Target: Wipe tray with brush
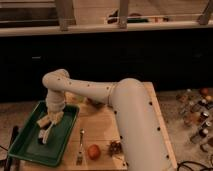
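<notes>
The green tray [61, 141] lies at the front left of the wooden table. My gripper [52, 120] hangs over the tray's middle, pointing down from the bent white arm. It is shut on the brush [47, 133], whose white handle slants down and to the left. The dark bristle head [41, 140] rests on the tray floor. A tan wooden block [42, 121] lies in the tray just left of the gripper.
A metal fork [80, 148] lies on the table right of the tray. An orange fruit [93, 151] and a dark cluster [116, 147] sit near the front edge. A dark bowl [96, 104] stands behind. Several bottles [197, 117] stand at the right.
</notes>
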`<action>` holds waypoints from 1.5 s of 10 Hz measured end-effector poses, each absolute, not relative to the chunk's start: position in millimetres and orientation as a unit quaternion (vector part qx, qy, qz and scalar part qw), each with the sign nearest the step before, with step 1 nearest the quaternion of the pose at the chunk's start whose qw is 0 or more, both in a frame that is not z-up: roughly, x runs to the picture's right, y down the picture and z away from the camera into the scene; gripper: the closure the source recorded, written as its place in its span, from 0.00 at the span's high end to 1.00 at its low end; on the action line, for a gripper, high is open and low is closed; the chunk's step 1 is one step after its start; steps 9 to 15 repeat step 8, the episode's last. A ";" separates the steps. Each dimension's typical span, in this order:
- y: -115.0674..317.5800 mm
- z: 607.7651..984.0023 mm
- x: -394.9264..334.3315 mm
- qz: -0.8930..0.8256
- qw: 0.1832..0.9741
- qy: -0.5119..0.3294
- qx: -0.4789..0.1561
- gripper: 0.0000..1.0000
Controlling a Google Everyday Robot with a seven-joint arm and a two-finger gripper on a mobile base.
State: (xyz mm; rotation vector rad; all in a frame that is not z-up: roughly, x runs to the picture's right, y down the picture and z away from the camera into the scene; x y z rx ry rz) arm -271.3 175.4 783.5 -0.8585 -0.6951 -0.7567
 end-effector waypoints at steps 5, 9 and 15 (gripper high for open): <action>174.4 785.5 -205.8 -0.310 0.809 -0.264 -0.424 0.00; 156.6 800.3 -194.8 -0.292 0.825 -0.240 -0.419 0.00; 156.6 800.3 -194.8 -0.292 0.825 -0.240 -0.419 0.00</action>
